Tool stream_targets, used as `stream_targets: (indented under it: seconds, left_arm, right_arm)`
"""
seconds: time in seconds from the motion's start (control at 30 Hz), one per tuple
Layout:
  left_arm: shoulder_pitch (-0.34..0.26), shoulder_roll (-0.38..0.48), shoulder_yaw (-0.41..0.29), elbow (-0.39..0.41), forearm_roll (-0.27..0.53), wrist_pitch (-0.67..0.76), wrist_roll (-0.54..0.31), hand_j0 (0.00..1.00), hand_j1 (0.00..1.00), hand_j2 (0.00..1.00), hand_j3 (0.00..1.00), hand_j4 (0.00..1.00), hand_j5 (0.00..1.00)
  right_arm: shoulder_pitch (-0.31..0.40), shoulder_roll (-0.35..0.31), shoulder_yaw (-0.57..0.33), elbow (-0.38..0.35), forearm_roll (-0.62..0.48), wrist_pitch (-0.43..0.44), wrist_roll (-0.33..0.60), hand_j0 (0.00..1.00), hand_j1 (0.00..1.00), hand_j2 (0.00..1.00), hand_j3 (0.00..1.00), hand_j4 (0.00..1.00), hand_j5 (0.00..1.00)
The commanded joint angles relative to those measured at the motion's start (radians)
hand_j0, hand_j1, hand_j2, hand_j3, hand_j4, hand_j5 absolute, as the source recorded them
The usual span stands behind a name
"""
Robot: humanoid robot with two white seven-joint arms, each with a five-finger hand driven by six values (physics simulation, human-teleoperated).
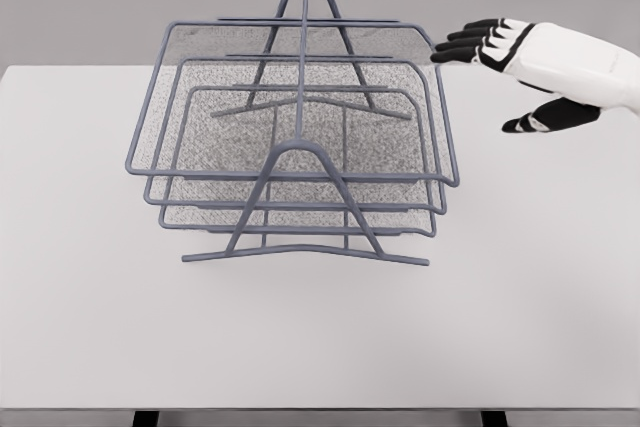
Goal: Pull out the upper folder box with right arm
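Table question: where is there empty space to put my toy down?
The table is bare in front of the tray rack, and at its left. Right of the rack is crowded: the right hand hovers there, fingers spread.

Right hand [535, 67], fingers [470, 42] spread, beside upper tray [300, 97].

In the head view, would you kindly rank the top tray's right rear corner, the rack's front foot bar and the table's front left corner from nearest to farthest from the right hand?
1. Top tray's right rear corner: just left of the right hand, whose fingers are spread.
2. Front foot bar: lower, toward the middle.
3. Table's front left corner: far lower left.
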State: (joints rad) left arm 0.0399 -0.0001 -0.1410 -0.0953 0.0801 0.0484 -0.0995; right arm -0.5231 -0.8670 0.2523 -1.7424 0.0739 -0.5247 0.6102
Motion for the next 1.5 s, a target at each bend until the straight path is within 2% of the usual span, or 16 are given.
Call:
stream_targets:
  seconds: [0.0,0.07,0.1,0.13,0.2,0.27,0.47,0.5,0.67,0.97,1.47]
  left_arm:
    - [0.000,0.000,0.000,0.000,0.001,0.001,0.000,1.00,1.00,1.00,1.00,1.00,1.00]
    - [0.000,0.000,0.000,0.000,0.000,0.001,0.000,1.00,1.00,1.00,1.00,1.00,1.00]
    - [0.000,0.000,0.000,0.000,0.000,-0.001,0.000,1.00,1.00,1.00,1.00,1.00,1.00]
    - [0.000,0.000,0.000,0.000,0.000,0.001,0.000,1.00,1.00,1.00,1.00,1.00,1.00]
    - [0.000,0.000,0.000,0.000,0.001,-0.001,0.000,1.00,1.00,1.00,1.00,1.00,1.00]
    - [0.000,0.000,0.000,0.000,0.000,-0.001,0.000,1.00,1.00,1.00,1.00,1.00,1.00]
    - [0.000,0.000,0.000,0.000,0.000,0.001,0.000,1.00,1.00,1.00,1.00,1.00,1.00]
    - [0.000,0.000,0.000,0.000,0.000,-0.001,0.000,1.00,1.00,1.00,1.00,1.00,1.00]
    - [0.000,0.000,0.000,0.000,0.000,0.001,0.000,1.00,1.00,1.00,1.00,1.00,1.00]
    - [0.000,0.000,0.000,0.000,0.001,-0.001,0.000,1.00,1.00,1.00,1.00,1.00,1.00]
    - [0.000,0.000,0.000,0.000,0.000,-0.001,-0.002,1.00,1.00,1.00,1.00,1.00,1.00]
  right_arm:
    - [0.000,-0.004,-0.005,0.000,-0.003,0.006,0.001,1.00,1.00,1.00,1.00,1.00,1.00]
    - [-0.006,0.009,-0.002,0.032,0.032,0.012,0.001,1.00,1.00,1.00,1.00,1.00,1.00]
    - [-0.008,0.013,0.005,0.037,0.182,0.022,0.001,1.00,1.00,1.00,1.00,1.00,1.00]
    - [-0.011,0.043,0.007,0.038,0.290,0.009,0.001,1.00,1.00,1.00,1.00,1.00,1.00]
    - [-0.015,0.051,0.021,0.049,0.296,-0.086,0.001,1.00,1.00,1.00,1.00,1.00,1.00]
    - [-0.021,0.052,0.048,0.096,0.296,-0.086,0.001,1.00,1.00,1.00,1.00,1.00,1.00]
    - [-0.055,0.065,0.123,0.112,0.296,-0.086,0.001,1.00,1.00,1.00,1.00,1.00,1.00]
    - [-0.063,0.085,0.148,0.133,0.296,-0.086,0.001,1.00,1.00,1.00,1.00,1.00,1.00]
    - [-0.077,0.089,0.180,0.149,0.297,-0.086,0.001,1.00,1.00,1.00,1.00,1.00,1.00]
    - [-0.075,0.060,0.205,0.161,0.299,-0.086,0.001,1.00,1.00,1.00,1.00,1.00,1.00]
    - [-0.069,-0.030,0.199,0.152,0.296,-0.086,0.001,1.00,1.00,1.00,1.00,1.00,1.00]
